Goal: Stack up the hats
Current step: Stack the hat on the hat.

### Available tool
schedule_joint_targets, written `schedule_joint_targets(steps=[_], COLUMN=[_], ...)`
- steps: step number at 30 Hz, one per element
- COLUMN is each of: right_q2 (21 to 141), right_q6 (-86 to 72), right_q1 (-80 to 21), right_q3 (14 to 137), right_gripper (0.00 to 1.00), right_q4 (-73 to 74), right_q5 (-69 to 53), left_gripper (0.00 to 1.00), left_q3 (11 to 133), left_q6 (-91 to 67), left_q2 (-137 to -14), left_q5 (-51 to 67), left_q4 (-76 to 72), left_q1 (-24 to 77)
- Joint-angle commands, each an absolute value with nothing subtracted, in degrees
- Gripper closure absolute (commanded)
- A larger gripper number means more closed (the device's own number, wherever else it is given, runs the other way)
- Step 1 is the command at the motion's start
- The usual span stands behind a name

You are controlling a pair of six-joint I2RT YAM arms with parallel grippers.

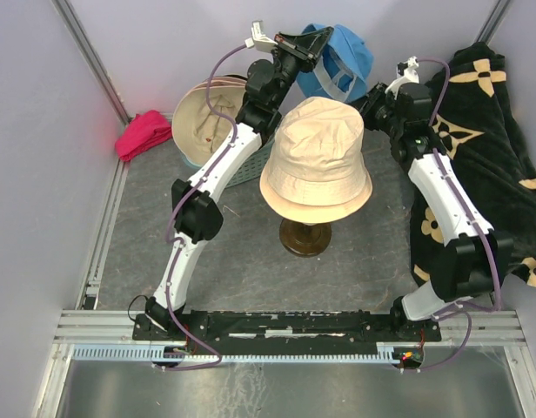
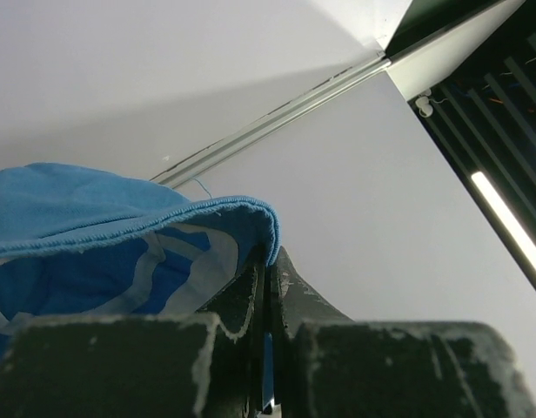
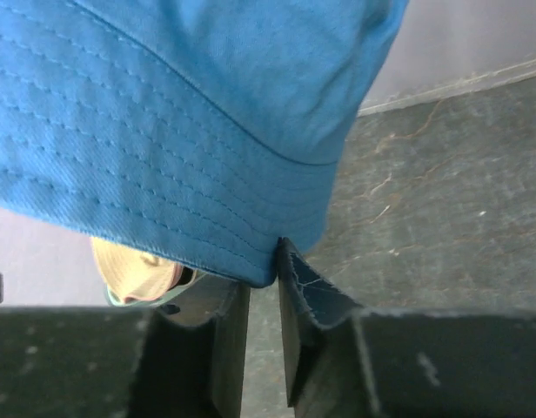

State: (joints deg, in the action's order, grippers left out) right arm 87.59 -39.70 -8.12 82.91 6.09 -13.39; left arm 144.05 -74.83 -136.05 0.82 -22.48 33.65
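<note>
A blue hat (image 1: 342, 59) hangs in the air at the back, held between both grippers. My left gripper (image 1: 310, 43) is shut on its brim edge, seen up close in the left wrist view (image 2: 270, 257) with the blue hat (image 2: 94, 226) to its left. My right gripper (image 1: 374, 94) pinches the other side of the brim; its jaws (image 3: 266, 274) close on the hem of the blue hat (image 3: 164, 113). A tan hat (image 1: 316, 161) sits on a stand in the middle. A cream hat (image 1: 203, 117) lies in a basket at the back left.
The stand's wooden base (image 1: 304, 237) is under the tan hat. A teal basket (image 1: 251, 170) holds the cream hat. A magenta cloth (image 1: 144, 133) lies at the far left. A black cloth with beige flowers (image 1: 485, 131) covers the right side. Grey walls enclose the back and sides.
</note>
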Motion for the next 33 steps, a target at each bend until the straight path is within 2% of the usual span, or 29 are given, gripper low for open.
schedule_joint_targets(steps=[1, 4, 10, 33], right_q2=[89.15, 89.60, 89.84, 82.54], right_q6=[-36.42, -34.71, -32.86, -23.83], right_q1=[-8.21, -8.26, -8.26, -8.26], right_q3=[89.25, 91.83, 94.35, 95.21], right_gripper=[0.79, 0.88, 0.98, 0.98], right_q4=[5.21, 6.46, 7.03, 7.49], right_q5=[-10.16, -8.38, -6.27, -1.21], left_gripper=[0.97, 0.97, 0.97, 0.97], left_q3=[147.04, 146.79, 146.21, 145.08], left_q6=[-77.78, -77.91, -78.38, -79.96], left_q2=[-133.61, -132.17, -130.19, -125.60], left_q5=[3.82, 5.04, 7.34, 14.27], left_q4=[-26.03, -26.10, -26.71, -29.40], left_q1=[32.50, 31.55, 29.81, 26.90])
